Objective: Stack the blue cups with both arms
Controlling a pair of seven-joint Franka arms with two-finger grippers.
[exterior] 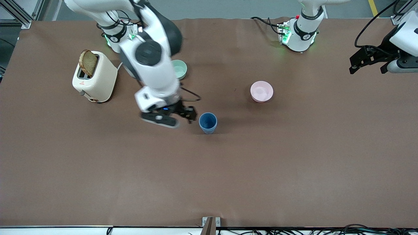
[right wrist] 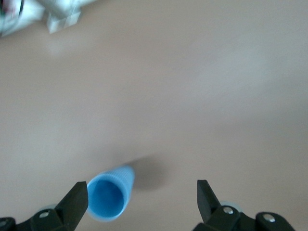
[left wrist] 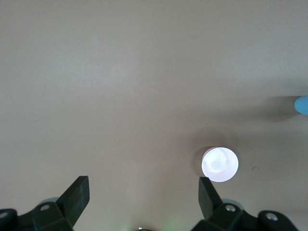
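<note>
One blue cup (exterior: 208, 122) stands upright near the table's middle; I see no second cup apart from it and cannot tell whether one is nested inside. My right gripper (exterior: 192, 116) hangs open and empty just beside the cup, toward the right arm's end. In the right wrist view the cup (right wrist: 110, 193) sits close to one finger of the open gripper (right wrist: 142, 198), not between the jaws. My left gripper (exterior: 367, 68) is open and empty, raised over the left arm's end of the table and well away from the cup. The left wrist view shows it open (left wrist: 144, 193) and a sliver of the cup (left wrist: 302, 105).
A pale pink bowl (exterior: 261, 91) sits between the cup and the left arm's base; it also shows in the left wrist view (left wrist: 220, 164). A mint-green bowl (exterior: 180, 69) is partly hidden by the right arm. A cream toaster (exterior: 94, 81) holds a bread slice (exterior: 88, 62).
</note>
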